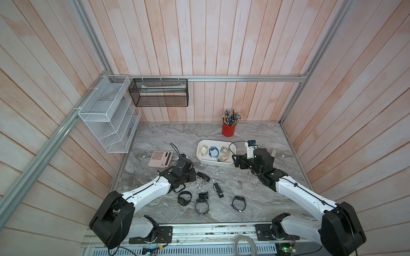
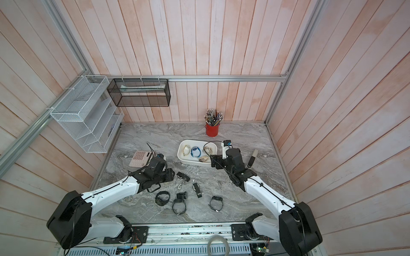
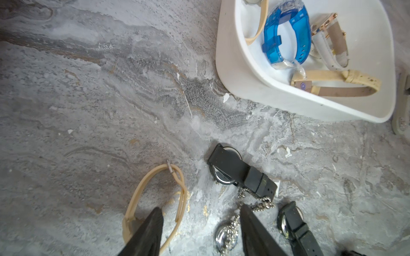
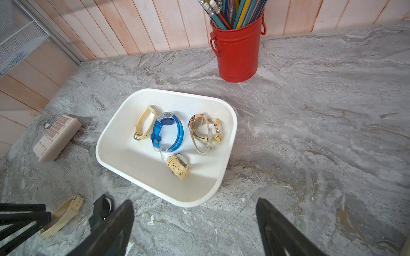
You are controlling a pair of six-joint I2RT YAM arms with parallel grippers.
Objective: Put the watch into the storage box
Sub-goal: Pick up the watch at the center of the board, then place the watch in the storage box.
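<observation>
A beige-strapped watch [image 3: 129, 226] lies on the marble table, its loop round one finger of my left gripper [image 3: 200, 212]. The jaws stand apart over one side of that strap, bare table and a silver pocket watch [image 3: 226, 236] on a chain. In both top views this gripper [image 1: 190, 176] hides the beige watch. The storage box [image 1: 200, 160] [image 2: 182, 157] [image 4: 155, 184] is a shallow white tub holding a blue watch [image 4: 168, 133] and several pale ones. My right gripper [image 4: 195, 206] [image 1: 235, 161] stands open over bare table just in front of the box.
Several black watches [image 1: 184, 198] [image 1: 202, 205] [image 1: 239, 203] lie near the front edge, another black one [image 3: 230, 168] lies beside the chain. A pink calculator [image 1: 160, 158] sits left of the box, a red pen cup [image 1: 228, 129] behind it. Wire baskets [image 1: 108, 119] hang at left.
</observation>
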